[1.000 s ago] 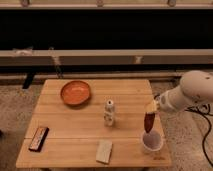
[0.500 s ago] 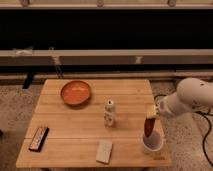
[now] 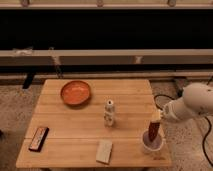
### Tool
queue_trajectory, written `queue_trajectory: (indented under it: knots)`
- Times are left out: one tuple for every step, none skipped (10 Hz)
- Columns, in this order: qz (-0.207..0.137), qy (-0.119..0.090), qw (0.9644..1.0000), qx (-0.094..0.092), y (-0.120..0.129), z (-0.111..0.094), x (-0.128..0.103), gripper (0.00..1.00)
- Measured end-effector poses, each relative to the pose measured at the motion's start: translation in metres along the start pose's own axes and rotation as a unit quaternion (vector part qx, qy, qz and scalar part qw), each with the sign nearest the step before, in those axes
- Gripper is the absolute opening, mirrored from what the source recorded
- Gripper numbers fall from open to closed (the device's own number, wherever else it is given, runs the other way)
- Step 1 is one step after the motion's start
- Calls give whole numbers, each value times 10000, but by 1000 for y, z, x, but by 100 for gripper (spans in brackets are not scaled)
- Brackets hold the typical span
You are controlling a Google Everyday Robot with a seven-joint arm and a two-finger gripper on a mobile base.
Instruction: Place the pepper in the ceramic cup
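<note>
The pepper (image 3: 153,131) is held pretty much upright, long axis vertical, tapered tip pointing down into the ceramic cup (image 3: 151,144). It's slim and dark red, smooth looking, with its lower end already inside the rim. Its top end is in the claw (image 3: 156,116), which is starting to open around it just above the cup. The cup is small, white and round with a thick rim, and is set near the front right corner of the counter (image 3: 75,130), which is made of pale wooden planks. A shallow orange bowl (image 3: 76,93) is seen toward the back left, a slim white bottle (image 3: 110,113) stands mid-counter, and a flat black-and-red device (image 3: 38,138) lies by the front left corner.
</note>
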Motion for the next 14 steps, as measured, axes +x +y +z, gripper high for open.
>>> queue_trajectory:
  knots:
    - [55,-16,10000,52,-4,-2,4,34]
    - [84,-23,9999,80,-6,-2,7,42]
    - [116,-35,9999,108,-8,-3,9,52]
    - [141,-42,9998,127,-9,-4,12,62]
    - [160,-47,9998,144,-10,-4,14,72]
    - [171,-55,9997,158,-11,-5,15,78]
    - [170,-58,9997,171,-10,-5,16,80]
    - [148,-55,9997,182,-9,-5,16,80]
    - [105,-41,9997,197,-6,-6,15,80]
    - [58,-42,9998,204,-3,-7,13,80]
    - [-32,-40,9997,219,3,-12,9,80]
    - [-127,-44,9996,239,9,-20,4,80]
    - [-236,-61,9994,258,18,-28,-3,80]
    - [-415,-39,9987,290,31,-37,-12,80]
